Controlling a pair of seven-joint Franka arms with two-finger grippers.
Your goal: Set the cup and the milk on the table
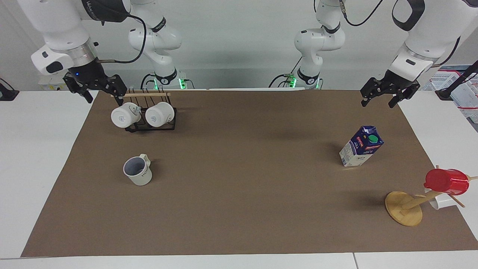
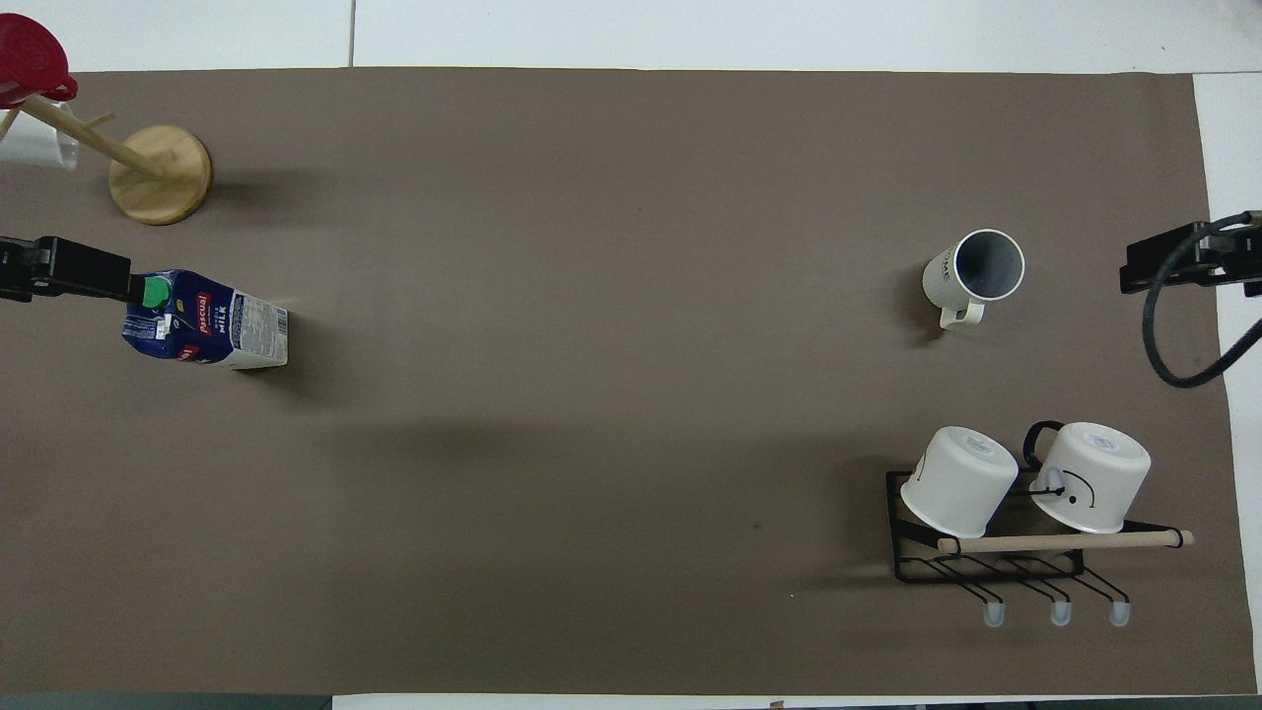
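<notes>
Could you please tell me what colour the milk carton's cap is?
Green: the cap on the milk carton shows best in the overhead view.

Two glossy white jointed robot arms with rounded segments and black bands at the joints; black cables loop along the upper links; green lights glow at both bases. Each silver-ringed wrist ends in a black two-finger left gripper (image 1: 384,95) or right gripper (image 1: 98,89); a small blue light shows on the right one.
</notes>
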